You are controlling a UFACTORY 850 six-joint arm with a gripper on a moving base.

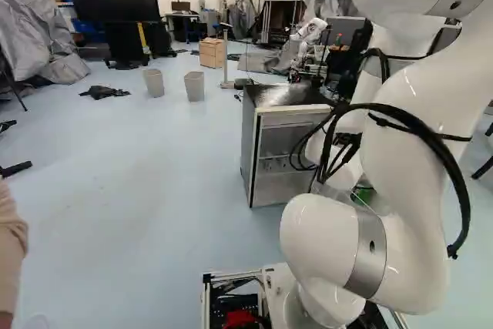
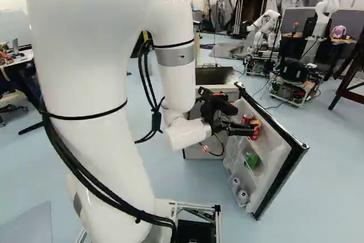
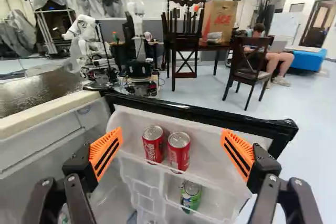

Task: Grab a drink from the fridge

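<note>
Wrist view shows the end effector (image 2: 254, 128) spread wide, gripping nothing; ahead, two red soda cans (image 3: 178, 150) stand in the upper shelf (image 3: 207, 150) of the fridge door (image 3: 205, 111), a green can (image 3: 190, 195) below.

Fridge (image 1: 249, 144): grey side, dark top, upright, open; door (image 2: 278, 163) swung out to right. Upper door shelf: 2 red cans (image 3: 179, 156), upright, side by side, w/ silver tops. Shelf below: green can (image 3: 190, 198), upright. Lowest: 2 pale round items (image 2: 243, 197), type unclear.
</note>
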